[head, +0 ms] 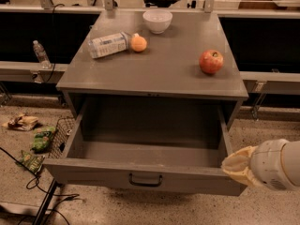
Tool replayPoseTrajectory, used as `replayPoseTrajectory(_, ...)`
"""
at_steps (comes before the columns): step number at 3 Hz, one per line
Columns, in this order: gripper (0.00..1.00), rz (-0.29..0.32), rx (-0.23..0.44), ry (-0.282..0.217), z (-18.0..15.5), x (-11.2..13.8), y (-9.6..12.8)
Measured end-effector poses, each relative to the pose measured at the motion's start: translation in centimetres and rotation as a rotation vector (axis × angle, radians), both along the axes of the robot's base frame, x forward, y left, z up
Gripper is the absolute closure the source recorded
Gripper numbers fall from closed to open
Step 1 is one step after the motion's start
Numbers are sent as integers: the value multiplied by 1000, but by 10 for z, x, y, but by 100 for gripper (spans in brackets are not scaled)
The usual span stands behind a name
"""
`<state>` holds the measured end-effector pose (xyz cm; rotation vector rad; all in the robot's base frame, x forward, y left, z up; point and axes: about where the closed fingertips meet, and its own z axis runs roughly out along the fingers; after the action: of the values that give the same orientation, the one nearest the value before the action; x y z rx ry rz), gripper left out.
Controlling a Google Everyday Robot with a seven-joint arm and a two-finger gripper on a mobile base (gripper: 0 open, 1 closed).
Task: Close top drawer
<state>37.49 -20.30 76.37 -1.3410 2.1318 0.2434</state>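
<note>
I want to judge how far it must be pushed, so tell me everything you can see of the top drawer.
The top drawer is grey and metal-looking, with a plain flat front and one dark loop handle at its centre. It is pulled far out of the cabinet and sits level, and nothing shows inside it. The gripper is at its front right corner, beside the side wall. Whether it touches the drawer cannot be told.
</note>
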Motion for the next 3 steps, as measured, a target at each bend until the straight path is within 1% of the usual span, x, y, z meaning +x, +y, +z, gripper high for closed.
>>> replayPoseTrajectory(1,100,-10,22,9,-21,-3,7)
replayPoseTrajectory(2,100,28,66,19,-41,-8,15)
replayPoseTrajectory(3,100,103,109,2,-54,-15,23)
